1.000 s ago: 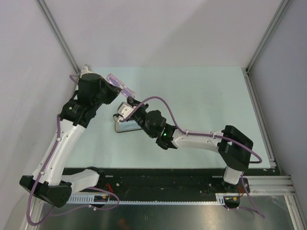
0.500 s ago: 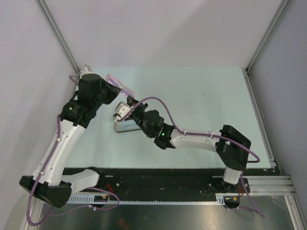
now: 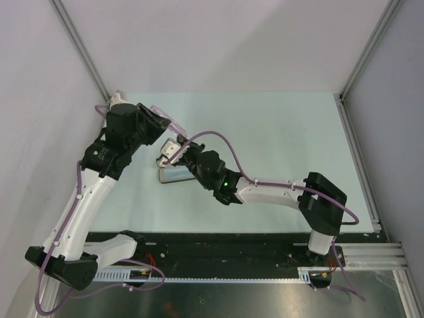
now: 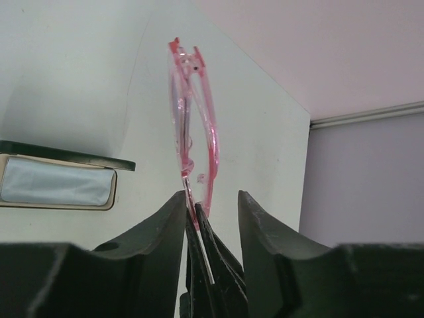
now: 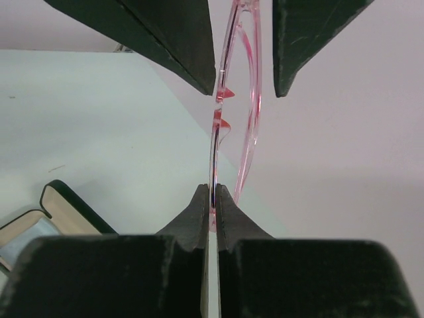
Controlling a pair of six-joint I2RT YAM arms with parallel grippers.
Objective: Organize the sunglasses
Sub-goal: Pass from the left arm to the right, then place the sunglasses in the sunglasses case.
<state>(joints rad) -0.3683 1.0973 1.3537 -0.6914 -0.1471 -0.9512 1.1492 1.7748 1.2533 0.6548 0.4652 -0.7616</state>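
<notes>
The sunglasses [image 3: 173, 124], with a thin pink frame, hang in the air between the two grippers above the table's left part. My right gripper [image 5: 213, 192] is shut on one end of the sunglasses [image 5: 248, 99]. My left gripper [image 4: 212, 202] is open, with its fingers on either side of the sunglasses [image 4: 199, 112] and of the right gripper's fingertips [image 4: 205, 265]. The left finger lies close against the frame. In the top view the left gripper [image 3: 161, 126] is just above the right gripper [image 3: 172, 142].
A black case [image 3: 173, 175] lies open on the table below the grippers, with a pale blue cloth [image 4: 56, 182] inside it. The case also shows in the right wrist view [image 5: 63, 205]. The walls stand close at the left and behind.
The right gripper has stayed at about the same height. The left wrist has hardly moved, and about as much of the sunglasses sticks out beyond it as before.
</notes>
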